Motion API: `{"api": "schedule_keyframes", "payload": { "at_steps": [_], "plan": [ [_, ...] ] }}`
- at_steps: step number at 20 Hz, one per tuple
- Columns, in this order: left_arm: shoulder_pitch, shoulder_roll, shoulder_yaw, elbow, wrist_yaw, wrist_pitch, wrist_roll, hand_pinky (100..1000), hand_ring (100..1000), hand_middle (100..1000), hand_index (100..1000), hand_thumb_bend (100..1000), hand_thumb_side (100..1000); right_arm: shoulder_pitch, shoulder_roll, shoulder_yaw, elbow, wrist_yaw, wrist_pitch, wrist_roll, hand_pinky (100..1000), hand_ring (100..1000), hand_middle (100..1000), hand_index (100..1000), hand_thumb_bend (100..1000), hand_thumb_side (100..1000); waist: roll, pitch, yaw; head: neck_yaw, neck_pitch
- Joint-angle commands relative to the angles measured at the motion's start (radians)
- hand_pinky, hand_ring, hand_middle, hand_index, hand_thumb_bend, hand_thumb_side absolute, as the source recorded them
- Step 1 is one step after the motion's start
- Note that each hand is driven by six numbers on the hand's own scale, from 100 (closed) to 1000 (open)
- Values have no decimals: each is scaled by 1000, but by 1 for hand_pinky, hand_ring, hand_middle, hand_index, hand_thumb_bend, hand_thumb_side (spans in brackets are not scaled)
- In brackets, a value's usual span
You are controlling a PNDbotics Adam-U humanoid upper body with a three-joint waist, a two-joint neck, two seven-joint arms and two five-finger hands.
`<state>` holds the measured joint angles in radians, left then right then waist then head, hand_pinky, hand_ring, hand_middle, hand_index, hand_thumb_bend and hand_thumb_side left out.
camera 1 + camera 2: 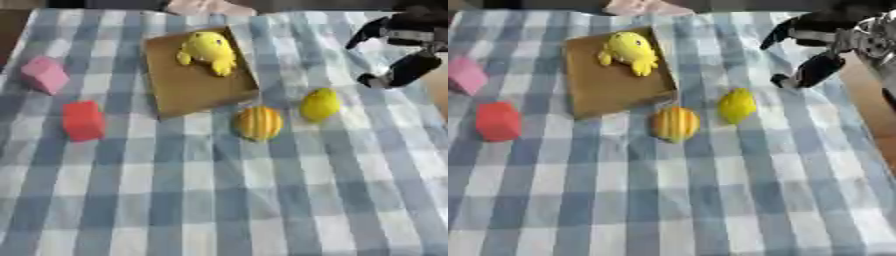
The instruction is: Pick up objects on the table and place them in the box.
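In box: 1 yellow toy (209,51) lies in the box (194,87).
Left on table: lemon (320,104), striped orange fruit (259,123), red block (83,120), pink block (45,75).
Right hand (395,69): empty, fingers relaxed, above the table's far right.

The tablecloth (262,200) was blue-and-white check. At twelve o'clock sat a brown box (197,85) holding a yellow toy (208,51). A pink block (44,74) and a red block (83,120) lay at nine — the striped orange fruit (259,123) and yellow lemon (320,104) nearer centre. The right hand (815,47) at two — black.
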<state>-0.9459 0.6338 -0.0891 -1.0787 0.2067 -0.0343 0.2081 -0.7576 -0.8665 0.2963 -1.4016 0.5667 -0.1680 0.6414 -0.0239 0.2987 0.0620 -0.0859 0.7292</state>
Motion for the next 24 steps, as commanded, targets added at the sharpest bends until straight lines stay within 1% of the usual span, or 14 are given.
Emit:
{"api": "schedule_keyframes", "payload": {
  "at_steps": [1,5,8,12,18,24],
  "plan": [
    [-16,39,5,-18,2,2,2,939,904,817,951,543,768,3,-54,-10,-49,-31,6,-2,895,903,813,877,276,389,2,-17,1,-14,10],
    [-14,39,6,-20,7,3,5,939,904,817,951,541,770,33,-67,-11,-100,-80,29,-37,879,883,779,871,242,505,4,-10,2,-29,16],
    [-13,37,6,-22,10,4,6,939,904,816,951,539,771,55,-75,-5,-143,-111,55,-72,875,880,785,876,247,529,5,-5,4,-34,14],
    [-14,35,4,-23,11,4,5,939,897,815,951,536,772,65,-79,15,-174,-110,77,-73,876,885,796,868,252,517,7,-2,7,-39,14],
    [-13,36,4,-25,12,4,5,939,894,812,949,535,772,67,-92,36,-200,-129,60,-17,881,893,814,881,261,482,6,-1,11,-44,12],
    [-15,36,2,-30,14,3,4,938,894,809,949,532,773,68,-99,56,-193,-113,44,22,885,900,827,890,282,436,3,1,17,-52,9]
  ]
}}
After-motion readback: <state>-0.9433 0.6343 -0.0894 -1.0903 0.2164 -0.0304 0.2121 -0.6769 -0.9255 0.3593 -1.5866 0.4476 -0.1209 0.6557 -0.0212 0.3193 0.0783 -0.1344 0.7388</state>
